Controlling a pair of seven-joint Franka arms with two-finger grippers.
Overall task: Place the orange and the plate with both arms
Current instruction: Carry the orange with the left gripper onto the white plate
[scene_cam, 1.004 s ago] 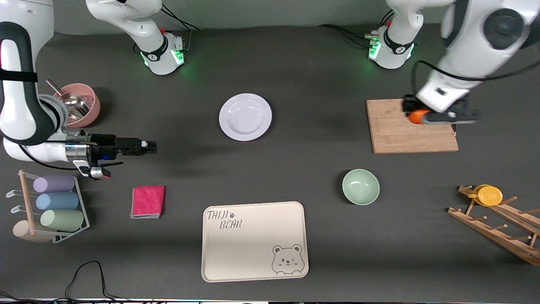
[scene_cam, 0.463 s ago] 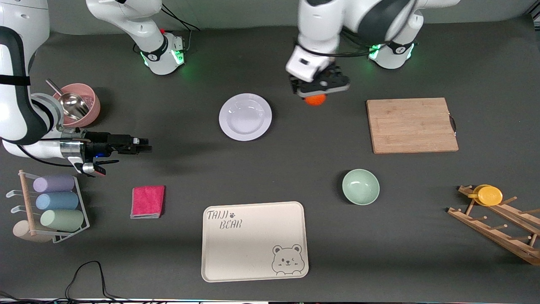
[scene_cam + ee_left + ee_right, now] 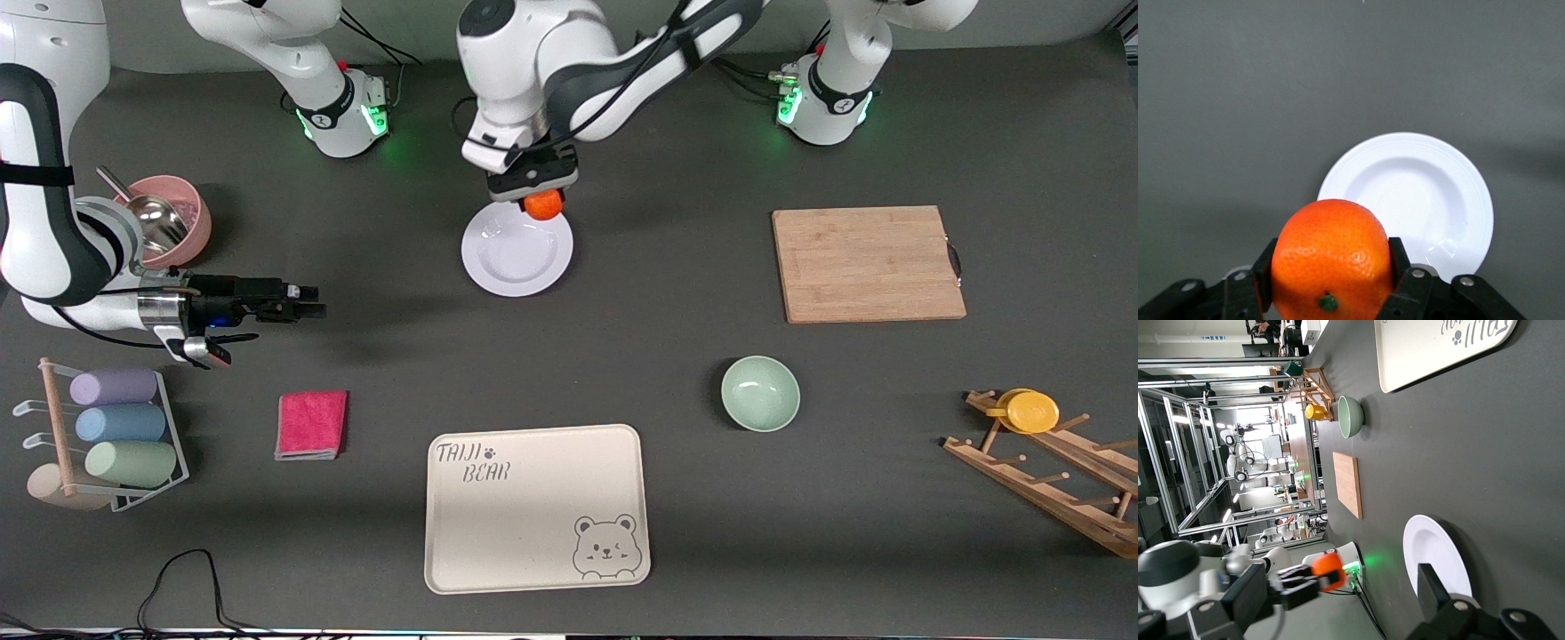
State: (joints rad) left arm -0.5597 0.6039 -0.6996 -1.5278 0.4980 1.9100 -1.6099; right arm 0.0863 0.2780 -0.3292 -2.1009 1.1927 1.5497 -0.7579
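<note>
over the plate's [image 3: 516, 252] rim on the side toward the arm bases, the left claw [image 3: 533, 184] hangs in the air, clamped on the orange [image 3: 543, 204]; the left wrist view shows both dark fingers [image 3: 1407, 283] pressed against the fruit's sides, its green stem end facing the camera. the plate, pale lavender-white and bare, rests flat on the dark counter [image 3: 676, 356] about midway between the two arm bases. whether the orange touches the plate cannot be told from these views; it appears to be clear of it.

right claw [image 3: 311, 310]: held level above the counter toward the right arm's end, between the pink bowl with a metal scoop [image 3: 166, 220] and the pink cloth [image 3: 311, 424], fingers apart and holding nothing; this arm waits.

other items: cream bear tray [image 3: 536, 508], nearest the front camera; mint-green bowl [image 3: 760, 393]; wooden cutting board [image 3: 866, 263]; wooden rack with a yellow cup [image 3: 1031, 412] at the left arm's end; wire holder with four pastel cups [image 3: 120, 425] at the right arm's end.
</note>
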